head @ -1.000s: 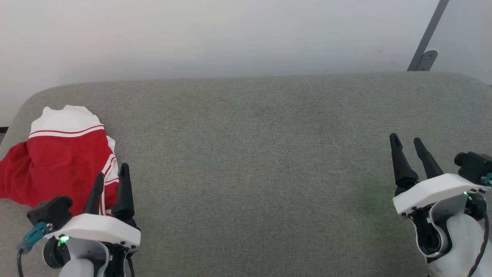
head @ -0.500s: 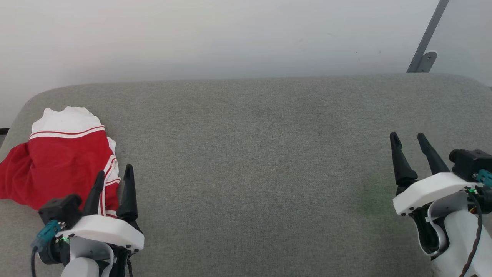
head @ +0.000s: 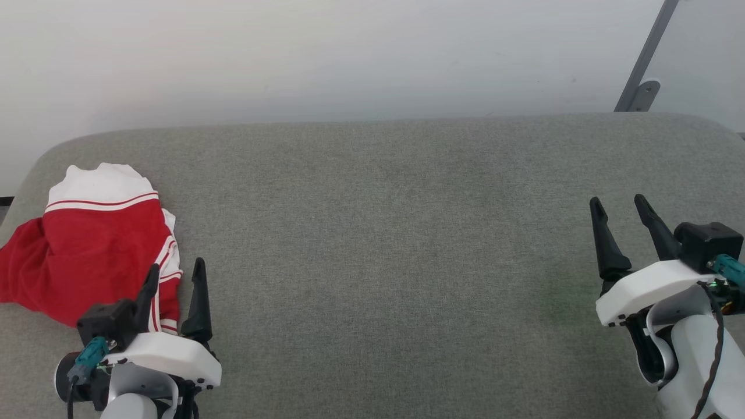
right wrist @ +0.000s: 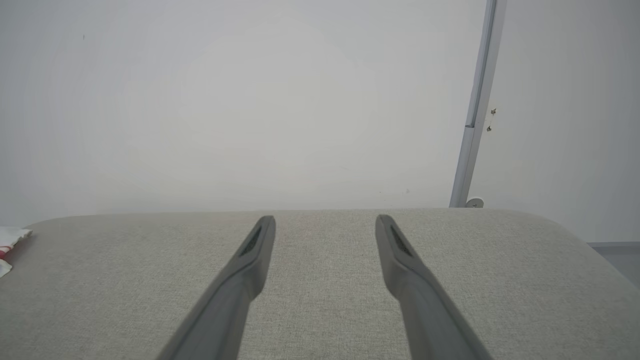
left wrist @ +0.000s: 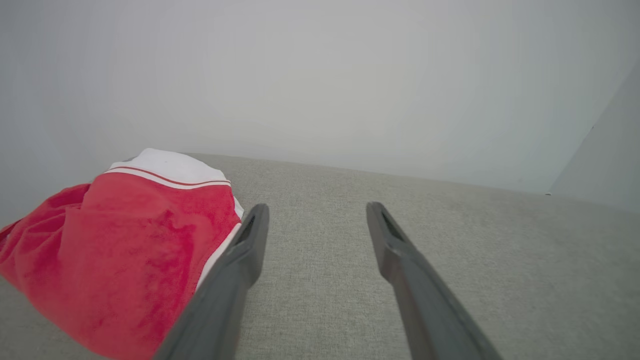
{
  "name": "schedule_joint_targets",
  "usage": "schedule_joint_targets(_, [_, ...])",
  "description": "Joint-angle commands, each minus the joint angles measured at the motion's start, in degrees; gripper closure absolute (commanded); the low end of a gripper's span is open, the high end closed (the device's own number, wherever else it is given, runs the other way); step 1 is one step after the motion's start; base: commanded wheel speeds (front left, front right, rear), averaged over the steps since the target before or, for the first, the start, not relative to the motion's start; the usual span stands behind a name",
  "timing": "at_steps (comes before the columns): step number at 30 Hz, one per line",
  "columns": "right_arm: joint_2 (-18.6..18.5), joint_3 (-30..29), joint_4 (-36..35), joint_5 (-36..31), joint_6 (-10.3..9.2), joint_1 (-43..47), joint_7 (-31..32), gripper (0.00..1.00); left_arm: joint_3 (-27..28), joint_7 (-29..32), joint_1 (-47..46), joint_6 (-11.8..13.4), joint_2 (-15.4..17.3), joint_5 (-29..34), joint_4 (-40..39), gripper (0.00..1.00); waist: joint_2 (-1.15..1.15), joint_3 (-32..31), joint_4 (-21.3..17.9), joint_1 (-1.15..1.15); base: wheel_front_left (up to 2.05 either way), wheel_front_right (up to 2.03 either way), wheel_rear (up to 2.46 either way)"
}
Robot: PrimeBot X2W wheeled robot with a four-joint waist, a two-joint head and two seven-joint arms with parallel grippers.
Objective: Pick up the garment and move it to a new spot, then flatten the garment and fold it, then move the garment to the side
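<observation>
While empty, left hand (head: 177, 265) wide open

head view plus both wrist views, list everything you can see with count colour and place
garment: one, red with a white sleeve and red-white striped trim, bunched at the left end of the cushion
cushion: one, grey woven fabric, spanning the scene
wall: one, pale, behind the cushion
metal strut: one, grey, slanting on the wall at upper right
left gripper: one, dark fingers, open and empty, beside the garment's right edge
right gripper: one, dark fingers, open and empty, over the cushion's right end
</observation>
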Motion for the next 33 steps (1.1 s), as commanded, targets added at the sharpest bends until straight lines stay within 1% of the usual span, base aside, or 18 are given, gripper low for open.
schedule_joint_targets(1, [-0.25, 0.31, 0.15, -1.03, 0.0, -1.14, -0.58, 0.0, 0.19, -0.53, -1.05, 0.19, 0.36, 1.15, -0.19, 0.0, 0.0, 0.06, -0.02, 0.0, 0.0, 0.0, 0.0])
schedule_joint_targets(8, [-0.25, -0.09, 0.33, -1.9, 0.0, -1.61, -1.38, 0.0, 0.84, -1.35, -1.34, -0.42, 0.03, 3.76, 0.15, 0.0, 0.0, 0.39, -0.04, 0.0, 0.0, 0.0, 0.0])
schedule_joint_targets(18, [-0.02, -0.75, 1.19, 0.89, 0.0, -2.02, -2.56, 0.0, 3.63, -2.52, -1.84, -2.21, -1.37, 4.66, 2.02, 0.0, 0.0, 0.98, -0.24, 0.0, 0.0, 0.0, 0.0])
schedule_joint_targets(25, [-0.6, -0.69, 1.73, 1.02, 0.0, -2.41, -3.33, 0.0, 3.92, -3.27, -2.81, -2.99, -1.48, 8.63, 3.41, 0.0, 0.0, 1.25, -0.08, 0.0, 0.0, 0.0, 0.0])
schedule_joint_targets(29, [-0.62, -0.83, 2.0, 1.41, 0.0, -2.44, -3.69, 0.0, 3.74, -3.64, -3.35, -3.19, -1.92, 10.77, 4.16, 0.0, 0.0, 1.33, 1.01, 0.0, 0.0, 0.0, 0.0])
schedule_joint_targets(33, [-0.74, -0.3, 1.68, 1.5, 0.0, -1.87, -4.11, 0.0, 4.18, -4.12, -3.95, -3.32, -2.75, 11.94, 4.64, 0.0, 0.0, 1.27, 3.65, 0.0, 0.0, 0.0, 0.0])
